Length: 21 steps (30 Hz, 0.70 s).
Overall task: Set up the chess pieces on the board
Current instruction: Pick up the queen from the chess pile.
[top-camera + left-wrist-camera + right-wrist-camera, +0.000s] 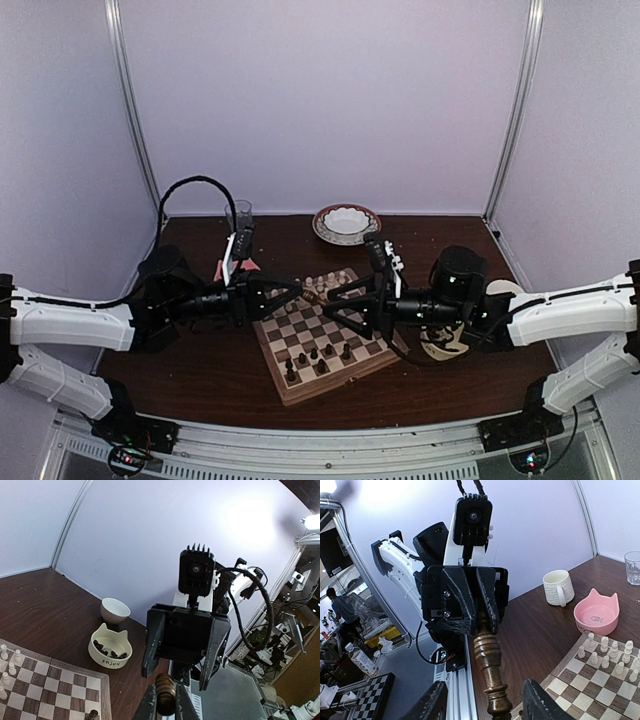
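Over the board [300, 392] my two grippers meet tip to tip. My left gripper [165, 703] is shut on the top end of a dark brown turned chess piece [165, 692]. In the right wrist view that piece [490, 665] hangs lengthwise from the left fingers [460, 605]. My right gripper [485, 692] is open, with one finger on each side of the piece's base and a gap on both sides. Several dark chess pieces [315, 355] stand on the near squares. Cream chessmen [607, 652] line the far rows.
A cream cat-shaped bowl [110, 647] holds more dark pieces beside a small white bowl [115, 610]. A white mug [557, 587], a pink cat bowl [596, 612] and a glass [632, 567] stand left of the board. A patterned dish [346, 222] sits at the back.
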Tool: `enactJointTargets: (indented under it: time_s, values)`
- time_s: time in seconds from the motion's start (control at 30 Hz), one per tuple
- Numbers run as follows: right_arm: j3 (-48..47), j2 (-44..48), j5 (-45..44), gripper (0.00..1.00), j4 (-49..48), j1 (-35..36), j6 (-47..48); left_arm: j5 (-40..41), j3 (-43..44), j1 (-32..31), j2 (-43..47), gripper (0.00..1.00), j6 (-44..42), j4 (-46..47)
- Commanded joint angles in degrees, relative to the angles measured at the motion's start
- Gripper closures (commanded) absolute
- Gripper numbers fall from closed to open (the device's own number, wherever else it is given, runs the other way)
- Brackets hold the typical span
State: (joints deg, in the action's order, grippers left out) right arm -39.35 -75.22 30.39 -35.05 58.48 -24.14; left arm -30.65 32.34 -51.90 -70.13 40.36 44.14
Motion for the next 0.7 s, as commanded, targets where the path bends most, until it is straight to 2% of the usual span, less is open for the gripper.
enactJointTargets:
  time_s: [0.0, 0.13, 0.3, 0.43, 0.47, 0.57, 0.67]
  values:
    - [0.5, -0.58, 1.26, 0.47, -2.18, -0.37, -0.66, -0.53, -0.93, 0.4, 0.42, 1.0, 0.76, 5.25]
    - [0.64, -0.95, 1.6, 0.57, -3.11, -0.45, -1.14, -0.22, -1.22, 0.4, 0.57, 1.0, 0.89, 5.61]
    - [0.35, -1.75, 2.12, 0.59, -3.36, -0.62, -1.69, -0.37, -1.46, 0.4, 0.71, 1.0, 1.11, 6.35]
    - [0.24, -2.23, 2.04, 0.55, -3.16, -0.82, -1.65, -0.52, -1.84, 0.4, 0.7, 1.0, 1.42, 7.62]
    - [0.29, -2.29, 2.04, 0.58, -3.29, -0.88, -1.69, -0.47, -1.84, 0.4, 0.71, 1.0, 1.47, 7.63]
    - [0.41, -2.32, 2.17, 0.76, -3.74, -0.91, -1.87, -0.46, -1.93, 0.4, 0.68, 1.0, 1.43, 7.63]
    - [0.9, -2.13, 2.12, 0.84, -4.58, -1.03, -2.26, -0.46, -1.93, 0.4, 0.53, 1.0, 1.39, 7.57]
